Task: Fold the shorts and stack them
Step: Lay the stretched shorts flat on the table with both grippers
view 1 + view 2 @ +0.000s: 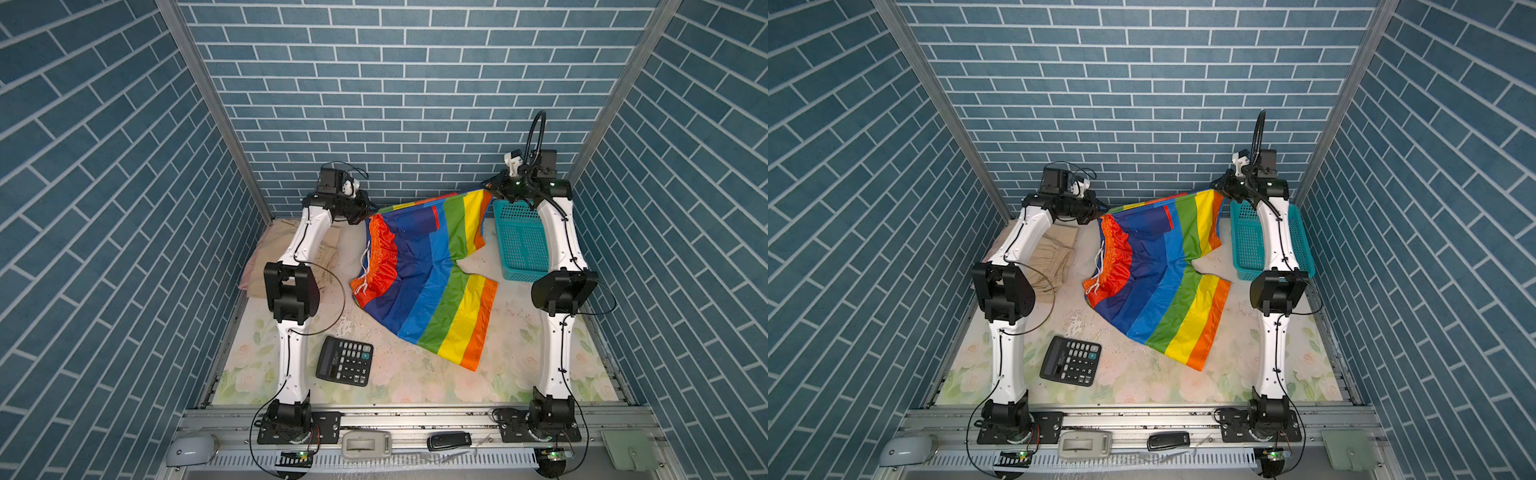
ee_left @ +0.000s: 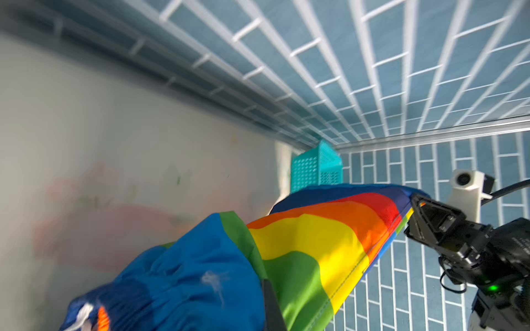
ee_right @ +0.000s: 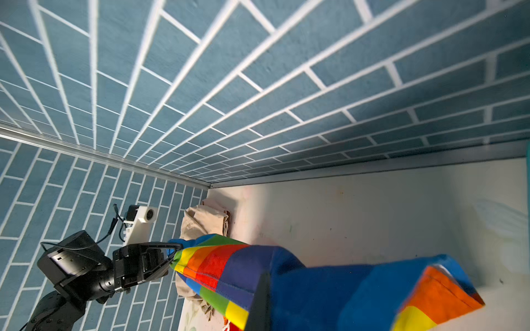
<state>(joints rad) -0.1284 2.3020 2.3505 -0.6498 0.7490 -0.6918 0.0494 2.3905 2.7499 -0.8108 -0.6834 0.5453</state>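
Left jaws and right jaws each pinch a far corner of the rainbow shorts (image 1: 432, 270), raised at the back, front trailing on the desk (image 1: 407, 386). Slick cloth may slip free mid-fold.

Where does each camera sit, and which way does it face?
Both top views: overhead at the front, looking down at the table; both whole arms show, holding the rainbow shorts.
Left wrist: looks across at the right gripper and basket; own finger shows.
Right wrist: looks across at the left gripper and beige shorts.
Shared: both wrist views see the shorts' edge stretched between the grippers.
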